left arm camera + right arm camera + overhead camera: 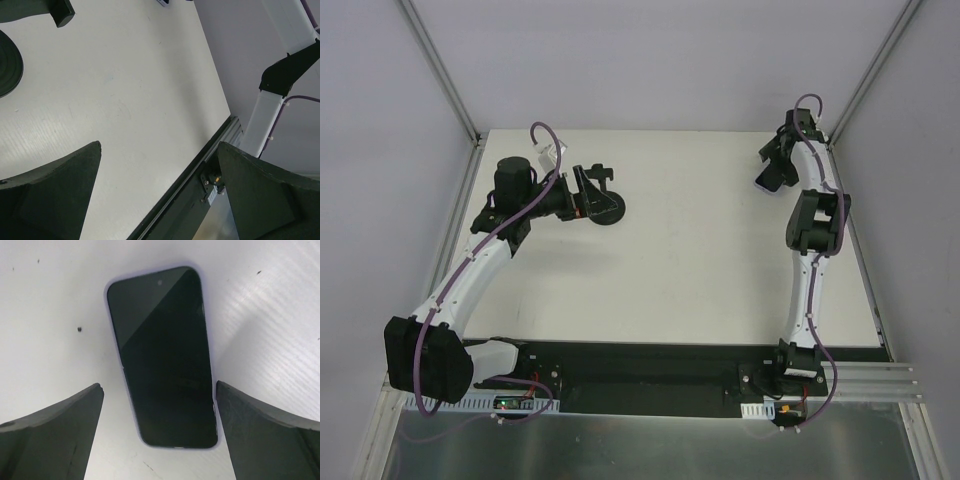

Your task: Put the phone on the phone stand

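Top view: phone (769,178) flat on table (700,260), far right, directly under right gripper (778,160). Phone stand (606,208) well apart on left, left gripper (582,190) high above the table, not touching it.
Left wrist: jaws wide, nothing between.
Right wrist: jaws wide, phone screen-up between fingers (55,430).

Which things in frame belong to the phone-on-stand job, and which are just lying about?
Job:
- slim dark-screened, pale-edged phone, flat below the open right gripper
- matte-black disc-base phone stand, near the open left gripper

Not the job:
- white tabletop
- purple arm cables
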You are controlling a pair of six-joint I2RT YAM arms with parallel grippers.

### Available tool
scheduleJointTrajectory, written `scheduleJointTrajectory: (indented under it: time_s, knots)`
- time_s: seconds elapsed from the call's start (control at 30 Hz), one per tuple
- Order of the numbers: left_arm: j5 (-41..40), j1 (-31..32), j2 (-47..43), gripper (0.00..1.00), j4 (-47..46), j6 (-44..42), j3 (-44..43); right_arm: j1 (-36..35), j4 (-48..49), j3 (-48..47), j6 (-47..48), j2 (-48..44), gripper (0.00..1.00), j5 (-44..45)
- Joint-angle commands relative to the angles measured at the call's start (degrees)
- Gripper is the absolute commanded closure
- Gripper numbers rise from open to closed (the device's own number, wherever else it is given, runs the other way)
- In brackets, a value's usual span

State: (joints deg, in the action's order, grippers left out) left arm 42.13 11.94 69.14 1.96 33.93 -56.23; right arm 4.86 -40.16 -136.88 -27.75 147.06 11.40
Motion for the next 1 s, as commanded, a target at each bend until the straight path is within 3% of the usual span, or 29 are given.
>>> scheduleJointTrajectory:
  time_s: [0.0,0.4,0.57,0.6,0.63,0.77,0.87,0.9,0.97]
  knots:
    - [2.6,0.1,-0.1,0.01,-3.8,1.4,0.7,-1.0,-6.7,-4.7,2.8,0.9,0.04,0.6]
    - [3.6,0.0,0.4,0.01,-4.9,2.7,1.0,-4.0,-7.6,-7.6,11.7,4.5,0.02,2.2]
    - [3.5,-0.1,0.1,0.01,-5.0,2.6,1.1,-3.5,-8.3,-7.4,10.3,4.7,0.21,1.9]
    - [3.5,-0.1,0.0,0.01,-4.9,2.6,1.1,-3.4,-8.4,-7.4,10.1,4.8,0.32,1.9]
    - [3.5,-0.1,0.0,0.01,-4.9,2.6,1.1,-3.4,-8.5,-7.4,9.9,4.8,0.36,2.0]
    - [3.7,-0.2,0.3,0.01,-5.1,2.8,1.2,-3.5,-8.0,-7.4,10.7,4.7,0.42,1.6]
    - [3.8,-0.2,0.6,0.01,-5.2,3.0,1.3,-4.3,-5.2,-7.2,12.8,4.5,0.56,-0.4]
    - [3.9,-0.2,0.6,0.01,-5.3,3.0,1.2,-4.7,-4.6,-7.3,15.2,4.2,0.68,-0.4]
    - [3.9,-0.2,0.8,0.01,-5.3,3.0,1.3,-6.2,-2.1,-7.3,18.3,3.5,0.78,1.3]
